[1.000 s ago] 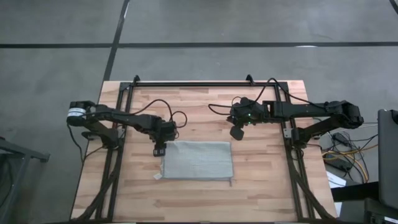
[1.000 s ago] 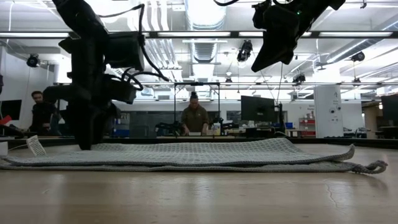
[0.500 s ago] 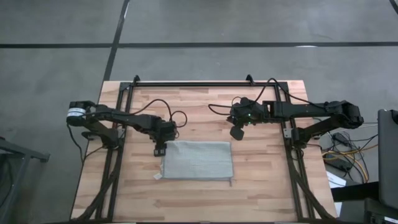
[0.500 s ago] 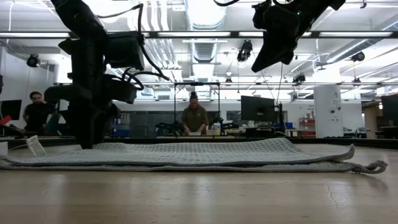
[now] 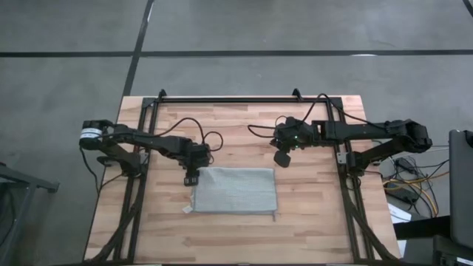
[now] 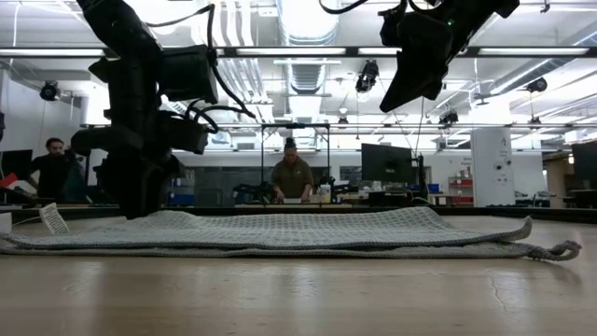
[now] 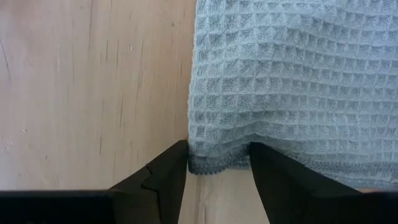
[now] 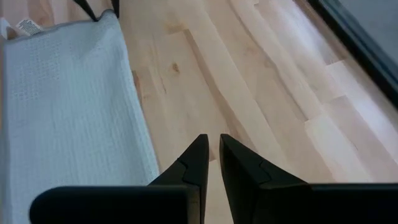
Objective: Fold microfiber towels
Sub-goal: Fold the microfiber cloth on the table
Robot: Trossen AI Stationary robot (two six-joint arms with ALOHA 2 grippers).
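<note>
The grey-green microfiber towel point(image 5: 235, 190) lies folded flat on the wooden table point(image 5: 310, 222), in several layers in the low view point(image 6: 280, 233). Its small white tag point(image 5: 187, 210) sticks out at the near left corner. My left gripper point(image 5: 192, 177) is down at the towel's far left corner. It is open, with one finger on either side of that corner point(image 7: 217, 163). My right gripper point(image 5: 281, 157) is shut and empty, high above the table point(image 6: 401, 93) beyond the towel's far right corner. The towel shows in the right wrist view point(image 8: 68, 106). My left gripper points down over the towel's far left corner point(image 7: 214, 165), which lies on the table between the two open fingers. One finger point(image 7: 168, 171) stands right at the towel's left edge. I cannot tell whether either finger touches the cloth.
Black frame rails point(image 5: 144, 185) run along the table's left, right and far sides. Cables point(image 5: 199, 137) loop in the air by the left gripper. Bare wood lies near of the towel. People point(image 6: 293, 177) show in the room beyond the table.
My left gripper is still at the towel's far left corner. The towel lies as before.
</note>
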